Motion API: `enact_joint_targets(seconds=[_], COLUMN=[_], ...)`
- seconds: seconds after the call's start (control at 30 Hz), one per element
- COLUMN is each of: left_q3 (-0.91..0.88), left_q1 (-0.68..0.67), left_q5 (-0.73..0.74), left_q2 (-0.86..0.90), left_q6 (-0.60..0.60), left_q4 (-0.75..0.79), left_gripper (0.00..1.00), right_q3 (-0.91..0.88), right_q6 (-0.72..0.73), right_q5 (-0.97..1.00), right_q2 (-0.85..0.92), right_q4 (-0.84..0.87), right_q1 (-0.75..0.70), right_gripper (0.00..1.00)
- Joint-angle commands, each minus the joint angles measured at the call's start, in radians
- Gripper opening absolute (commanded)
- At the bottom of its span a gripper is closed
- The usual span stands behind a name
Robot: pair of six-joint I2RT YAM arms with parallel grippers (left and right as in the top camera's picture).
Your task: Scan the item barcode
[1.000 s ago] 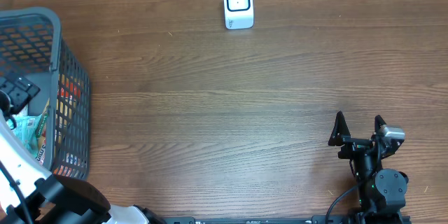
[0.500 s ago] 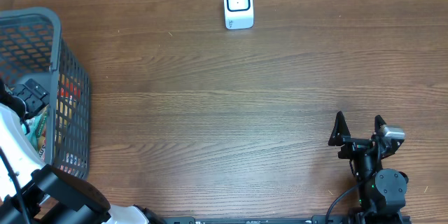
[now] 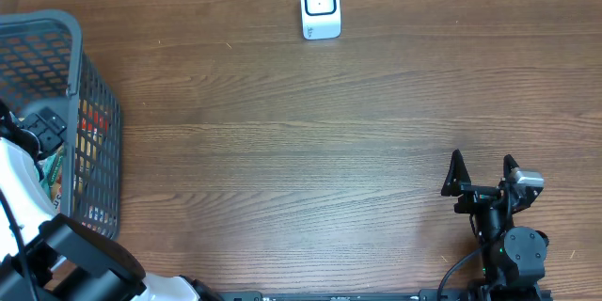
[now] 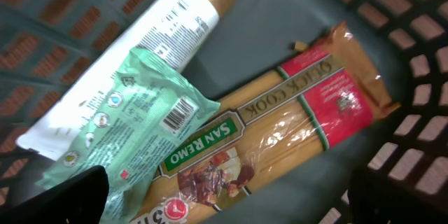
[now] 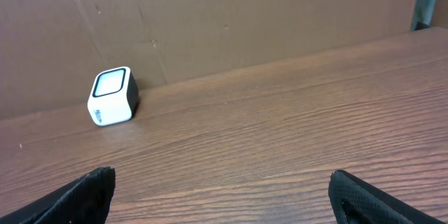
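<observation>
Overhead: left arm (image 3: 21,188) bends into the basket (image 3: 94,103) at the table's (image 3: 282,150) left edge, left gripper (image 3: 39,132) released; right gripper (image 3: 483,160) sits near the front, spread, empty. Left wrist: green packet (image 4: 133,122), barcode up, lies over a spaghetti pack (image 4: 280,126). Right wrist: scanner (image 5: 112,98) stands far ahead.

Wooden table (image 3: 282,150): basket (image 3: 98,141) left, scanner (image 3: 320,7) far edge.

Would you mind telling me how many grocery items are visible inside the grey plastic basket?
3: white gold-capped bottle upper left, mint-green packet overlapping it, clear spaghetti pack at right. Others may lie hidden.
</observation>
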Motion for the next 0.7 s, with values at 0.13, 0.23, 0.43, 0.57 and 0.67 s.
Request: enact_joint_targets(seconds=[0.13, 0.23, 0.43, 0.57, 0.67], left_q3=[-0.009, -0.009, -0.009, -0.009, -0.009], left_q1=[0.003, 0.003, 0.003, 0.002, -0.003], left_q5=[0.005, 0.006, 0.005, 0.056, 0.116], left_q2=[0.076, 0.110, 0.190, 0.226, 0.258], left_q6=[0.154, 0.214, 0.351, 0.446, 0.514], left_q4=[0.008, 0.022, 0.043, 0.075, 0.072], left_gripper=[1.00, 1.00, 1.00, 0.98, 0.93], right_q3=[0.021, 0.021, 0.021, 0.021, 0.021], right_q6=[-0.006, -0.006, -0.006, -0.006, -0.006], right_q5=[0.018, 0.018, 0.018, 0.018, 0.018], right_q2=[-0.010, -0.010, -0.010, -0.010, -0.010], right_q4=[-0.011, -0.011, -0.011, -0.011, -0.011], right_q1=[-0.001, -0.001, -0.001, -0.001, -0.001], right_gripper=[1.00, 1.00, 1.00, 1.00, 1.00])
